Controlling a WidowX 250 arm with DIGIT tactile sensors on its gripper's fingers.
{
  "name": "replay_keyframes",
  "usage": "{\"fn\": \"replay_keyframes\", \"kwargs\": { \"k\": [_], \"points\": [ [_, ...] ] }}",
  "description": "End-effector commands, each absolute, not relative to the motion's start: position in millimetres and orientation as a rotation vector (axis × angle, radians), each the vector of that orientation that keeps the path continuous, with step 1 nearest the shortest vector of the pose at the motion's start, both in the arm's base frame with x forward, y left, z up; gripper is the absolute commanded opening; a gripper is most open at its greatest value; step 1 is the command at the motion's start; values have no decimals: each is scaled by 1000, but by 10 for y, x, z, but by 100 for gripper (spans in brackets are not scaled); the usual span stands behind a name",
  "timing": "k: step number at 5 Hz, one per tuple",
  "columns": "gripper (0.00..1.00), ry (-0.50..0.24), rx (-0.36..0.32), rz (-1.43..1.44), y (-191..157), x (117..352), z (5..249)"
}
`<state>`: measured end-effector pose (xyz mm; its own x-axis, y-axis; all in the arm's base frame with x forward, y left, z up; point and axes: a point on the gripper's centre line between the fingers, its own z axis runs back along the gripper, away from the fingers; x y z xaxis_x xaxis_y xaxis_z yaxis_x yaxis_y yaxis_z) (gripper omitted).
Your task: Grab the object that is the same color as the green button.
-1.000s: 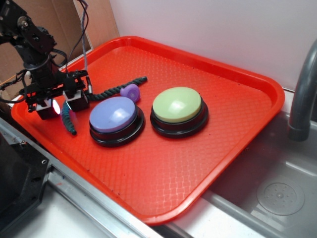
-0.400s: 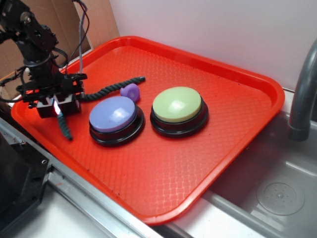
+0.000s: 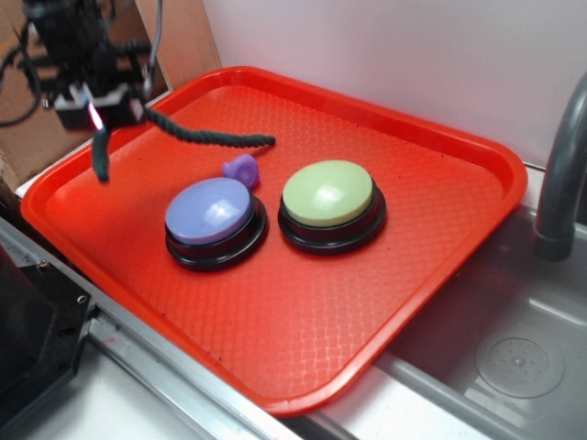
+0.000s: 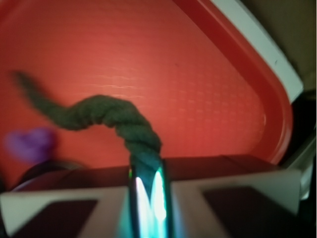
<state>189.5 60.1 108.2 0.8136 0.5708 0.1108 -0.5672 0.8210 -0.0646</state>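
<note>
A: Where's the dark green twisted rope cord (image 3: 197, 134)?

B: Pinched in the claw (image 3: 94, 115) at ten o'clock, dangling over the red plastic tray (image 3: 385, 275); purple knob (image 3: 241, 169) looks grounded.

A: Step?

B: Grasp made. Next, lift clear of the pale green dome button (image 3: 327, 193).

Legible text: none. No label, brand, number or sign readable on tray (image 3: 440, 302), green button (image 3: 327, 193), purple-blue button (image 3: 210, 211) or cardboard (image 3: 188, 37) behind tray.
</note>
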Motion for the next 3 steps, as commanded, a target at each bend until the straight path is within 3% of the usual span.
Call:
{"fn": "replay_keyframes", "kwargs": {
  "k": [1,2,3],
  "points": [
    [0,-258,-85,394,269,1674,2125],
    [0,-266,-122,399,282,1607,2159],
    [0,-226,-85,443,325,1662,2056]
  ]
}}
